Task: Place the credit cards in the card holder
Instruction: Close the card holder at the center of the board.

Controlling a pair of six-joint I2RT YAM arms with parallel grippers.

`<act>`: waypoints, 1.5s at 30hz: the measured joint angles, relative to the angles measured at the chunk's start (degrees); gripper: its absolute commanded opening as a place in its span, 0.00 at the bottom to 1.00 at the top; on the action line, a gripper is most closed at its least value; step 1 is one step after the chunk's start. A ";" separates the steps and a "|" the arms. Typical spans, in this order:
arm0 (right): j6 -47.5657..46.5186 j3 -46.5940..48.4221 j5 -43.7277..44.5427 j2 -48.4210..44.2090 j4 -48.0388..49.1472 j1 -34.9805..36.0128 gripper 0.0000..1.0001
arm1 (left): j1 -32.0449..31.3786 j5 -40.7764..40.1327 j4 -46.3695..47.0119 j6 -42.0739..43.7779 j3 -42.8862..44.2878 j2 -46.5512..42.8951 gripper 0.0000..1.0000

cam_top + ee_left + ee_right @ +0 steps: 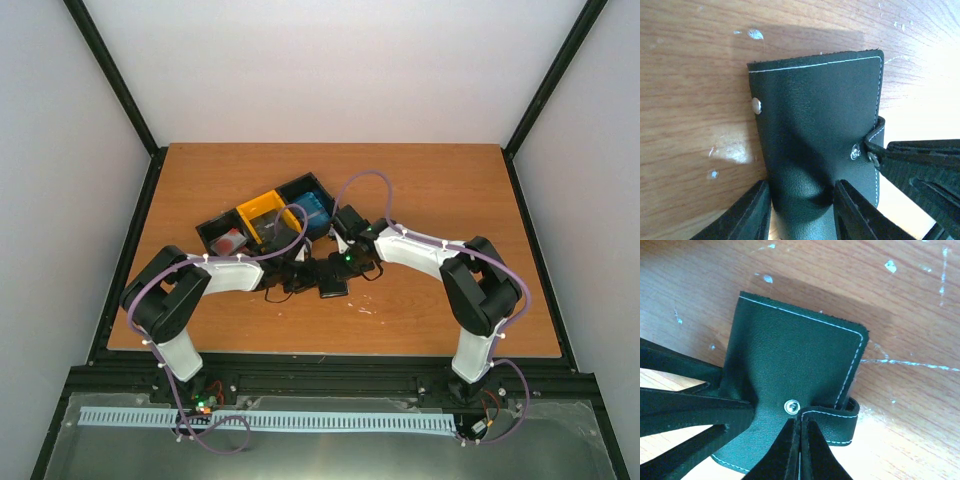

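The card holder (pixel 332 286) is a black folded wallet lying on the wooden table between both arms. In the left wrist view my left gripper (pixel 802 210) is part open around the card holder (pixel 815 125), pinching its near end so the leather bulges between the fingers. In the right wrist view my right gripper (pixel 800 440) is shut on the closing tab (pixel 837 425) of the card holder (pixel 790 360), next to the metal snap (pixel 791 406). Credit cards lie in the tray: a red-and-white one (pixel 230 241) and blue ones (pixel 312 210).
A black-and-yellow three-compartment tray (pixel 262 208) stands just behind the grippers. Purple cables loop over both arms. The table (pixel 450 180) has a black frame around its edges.
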 measured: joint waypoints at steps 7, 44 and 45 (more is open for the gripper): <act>0.00 0.00 -1.57 0.44 0.55 0.20 0.03 | 0.00 -0.02 0.02 0.00 0.00 0.00 0.38; 4.79 0.24 -0.63 1.68 3.80 0.61 0.03 | 0.02 0.00 0.50 0.00 0.02 0.61 0.33; 5.07 0.24 -0.24 1.64 4.00 0.63 0.03 | 0.02 -0.02 0.61 0.00 0.02 0.76 0.33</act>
